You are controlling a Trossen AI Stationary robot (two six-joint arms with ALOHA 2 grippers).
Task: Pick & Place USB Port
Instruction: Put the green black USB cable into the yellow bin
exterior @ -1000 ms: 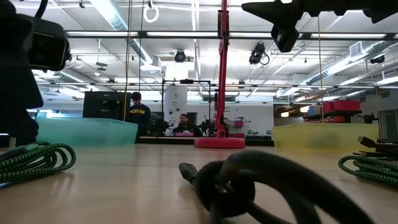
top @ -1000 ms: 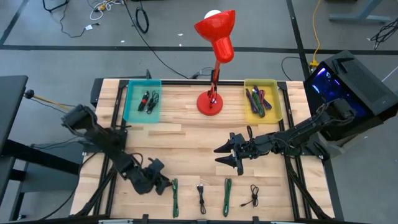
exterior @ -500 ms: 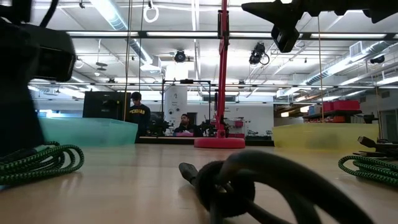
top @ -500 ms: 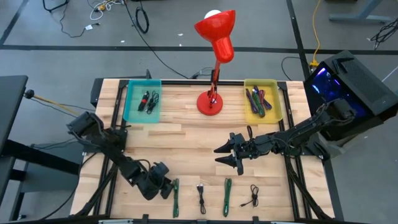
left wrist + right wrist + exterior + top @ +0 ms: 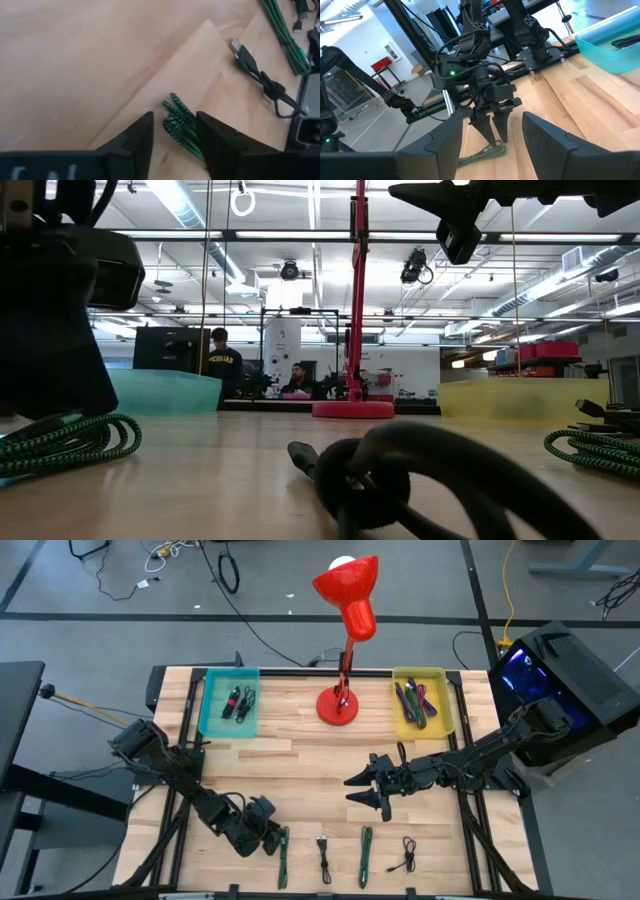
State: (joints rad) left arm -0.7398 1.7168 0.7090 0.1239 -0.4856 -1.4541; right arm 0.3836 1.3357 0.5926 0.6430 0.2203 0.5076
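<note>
Four coiled cables lie in a row near the table's near edge: a green braided one, a black one, a second green one and a second black one. My left gripper is low over the far end of the left green cable and is open, with one finger on each side of it. The low view shows that cable under the gripper's dark body. My right gripper is open and hangs above the table's middle, touching nothing. My left gripper comes down slanting from the table's left, its open fingers standing on either side of the green cable's far end. The cable lies flat on the table. Whether a finger touches it, I cannot tell.
A blue bin holding black cables stands at the far left. A yellow bin holding several cables stands at the far right. A red desk lamp is between them. Bare wood lies between the bins and the cable row. People show beyond the table.
My left gripper has moved toward the table's right and down, arriving over the left green cable's far end. In the low view that cable's near loop has slid a little toward the right. My right arm has kept still.
</note>
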